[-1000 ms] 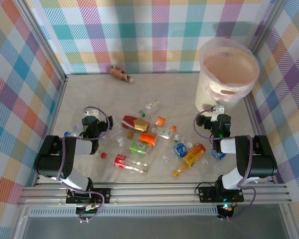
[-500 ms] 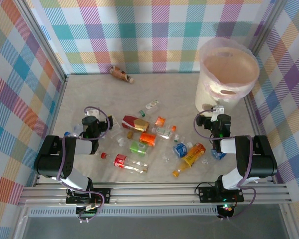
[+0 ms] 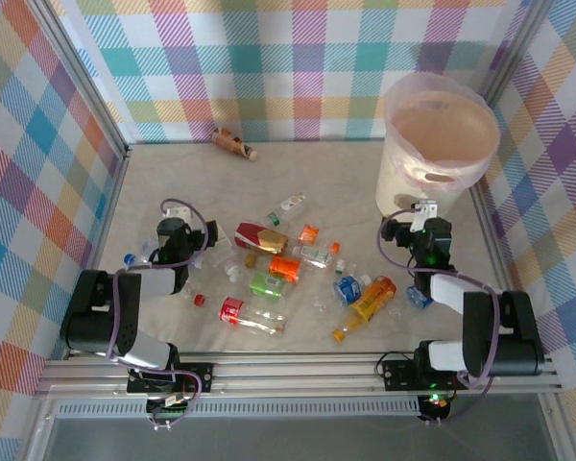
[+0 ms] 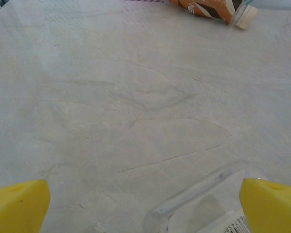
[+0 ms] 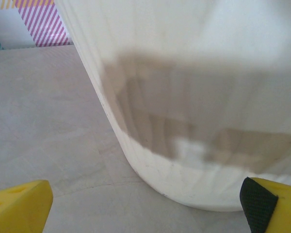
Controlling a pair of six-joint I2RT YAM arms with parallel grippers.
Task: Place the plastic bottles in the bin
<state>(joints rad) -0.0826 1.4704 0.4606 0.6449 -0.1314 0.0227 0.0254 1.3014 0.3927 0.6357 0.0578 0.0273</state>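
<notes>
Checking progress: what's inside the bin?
Seen from above, the bin has a bare pinkish interior with no bottle visible. Its near inner wall is hidden behind the rim.

Translucent matt plastic bin (image 3: 403,184), crinkled clear plastic bottles (image 3: 260,235); smooth marbled table (image 4: 136,97)

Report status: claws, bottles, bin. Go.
Left claw open, empty, low over table. Right claw open, empty, facing bin wall. Bottles scattered mid-table, one far back; bin looks empty. Nothing blocking.
</notes>
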